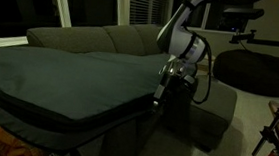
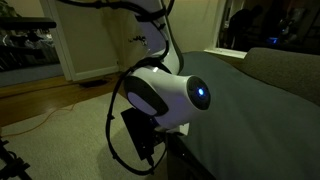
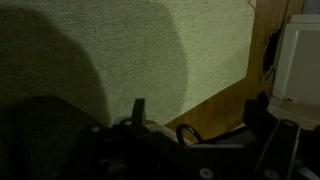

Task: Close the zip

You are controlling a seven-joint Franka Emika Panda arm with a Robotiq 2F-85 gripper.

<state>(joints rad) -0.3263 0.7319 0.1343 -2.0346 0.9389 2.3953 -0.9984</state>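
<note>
The big flat grey-green fabric case (image 1: 70,73) lies over the sofa. Its zip (image 1: 76,121) runs as a thin dark line along the shadowed side seam and is hard to make out. My gripper (image 1: 160,95) hangs at the case's right-hand end, pointing down beside the edge. In the wrist view the gripper (image 3: 200,125) is open, its two dark fingers (image 3: 138,110) wide apart with nothing between them, and the pale rug (image 3: 110,50) fills the upper left. A small dark ring (image 3: 190,133) shows low between the fingers; I cannot tell what it is.
A grey sofa (image 1: 133,37) sits under and behind the case. A round dark beanbag (image 1: 256,69) rests at the back. Wooden floor (image 3: 225,95) lies beside the pale rug's edge, with a white object (image 3: 300,60) close by. My arm's wrist (image 2: 170,95) and cables (image 2: 120,140) crowd the case's end.
</note>
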